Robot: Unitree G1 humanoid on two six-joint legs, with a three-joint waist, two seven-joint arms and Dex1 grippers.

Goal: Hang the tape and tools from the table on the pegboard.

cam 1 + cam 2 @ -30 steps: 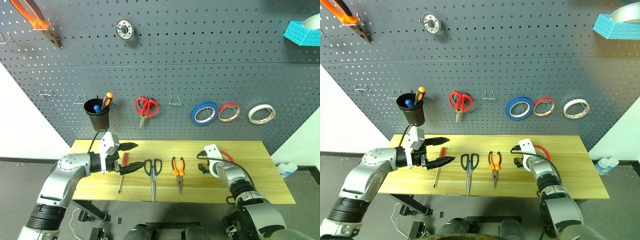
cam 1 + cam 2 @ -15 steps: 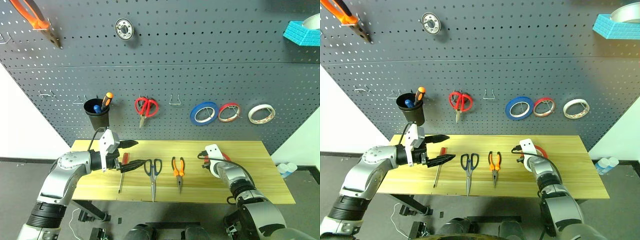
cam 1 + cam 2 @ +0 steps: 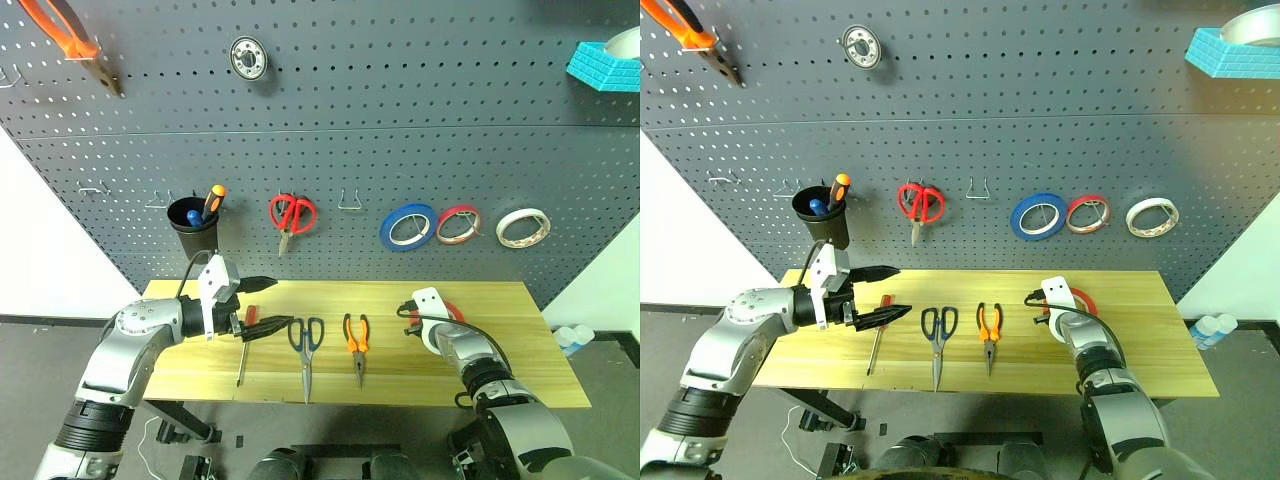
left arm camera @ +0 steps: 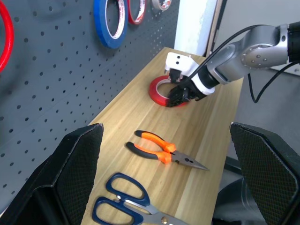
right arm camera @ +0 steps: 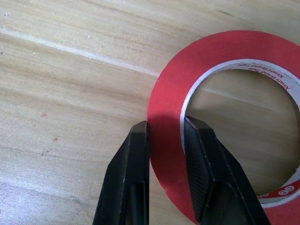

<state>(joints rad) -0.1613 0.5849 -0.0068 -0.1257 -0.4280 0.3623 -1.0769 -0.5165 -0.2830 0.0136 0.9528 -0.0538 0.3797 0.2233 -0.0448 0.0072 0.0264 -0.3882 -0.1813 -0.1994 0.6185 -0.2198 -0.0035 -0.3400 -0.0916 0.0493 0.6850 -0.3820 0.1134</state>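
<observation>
While the right claw [image 5: 166, 140] pinches the near wall of the red tape [image 5: 225, 84], one finger outside the ring and one inside it, the roll lies flat on the desk [image 3: 500, 375] near its right end. That grip looks settled, so the step in hand reads as picking up the tape, the first of the four things to go up.

The left claw [image 3: 262, 303] hangs above the left part of the desk with its two fingers spread wide and nothing between them. Just beyond and below it lies the red-handled screwdriver [image 3: 244, 345], then toward the middle the blue-handled scissors [image 3: 306, 345] and the small orange-and-black pliers [image 3: 356, 345], all three flat on the wood and well apart from the tape.

Further back the pegboard [image 3: 400, 120] rises behind the desk. It already carries a black cup [image 3: 192, 228], red-handled scissors [image 3: 292, 215], a blue roll [image 3: 407, 226], a smaller red-and-white roll [image 3: 458, 224] and a pale roll [image 3: 524, 228]. A bare double hook [image 3: 349, 203] sits between the red scissors and the blue roll.

The next move, as I judge it, calls for a clean lift off the wood with the ring kept from swinging, then a reach up and forward to thread its opening over a free hook. A thin wall held at one spot may tilt or slip in the pinch.
</observation>
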